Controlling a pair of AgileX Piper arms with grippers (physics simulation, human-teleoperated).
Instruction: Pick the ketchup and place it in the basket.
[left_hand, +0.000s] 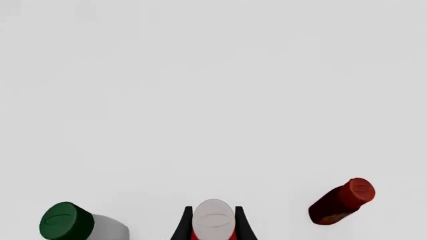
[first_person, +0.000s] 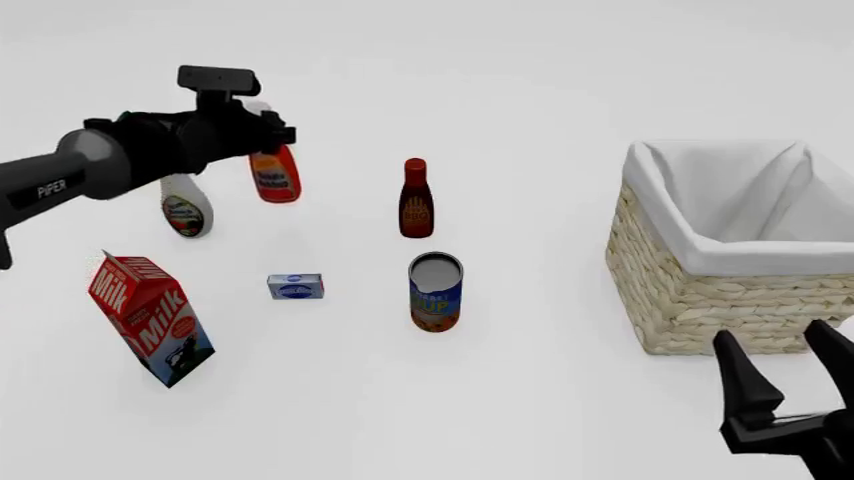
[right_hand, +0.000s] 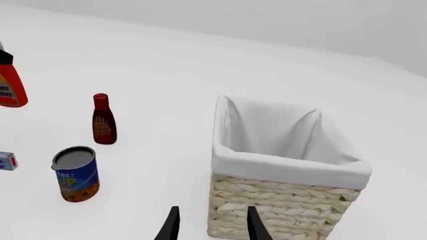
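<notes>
We see a white worktop (first_person: 561, 60) carrying everything. The biggest thing on it is the basket (first_person: 727, 290), woven straw with a white cloth lining folded over its rim, standing at the right side in the front view. Our right pincer (first_person: 787, 385) hangs just in front of the basket, its two fingers spread apart with nothing between them.

At the left, our left pincer (first_person: 260, 125) has its fingers closed on the neck of the ketchup (first_person: 274, 175), just under the pale cap; the left wrist view shows a dark finger on each side of that cap. Whether the bottle's base touches the worktop we cannot tell.

A tilted milk carton (first_person: 150, 318) sits at the front left. Just beside the ketchup leans a white bottle with a green cap (first_person: 186, 210). A slim dark-red bottle (first_person: 415, 200) stands upright near the middle, with a soup can (first_person: 435, 292) in front of it. A small blue and white box (first_person: 295, 287) lies between the carton and the can.
</notes>
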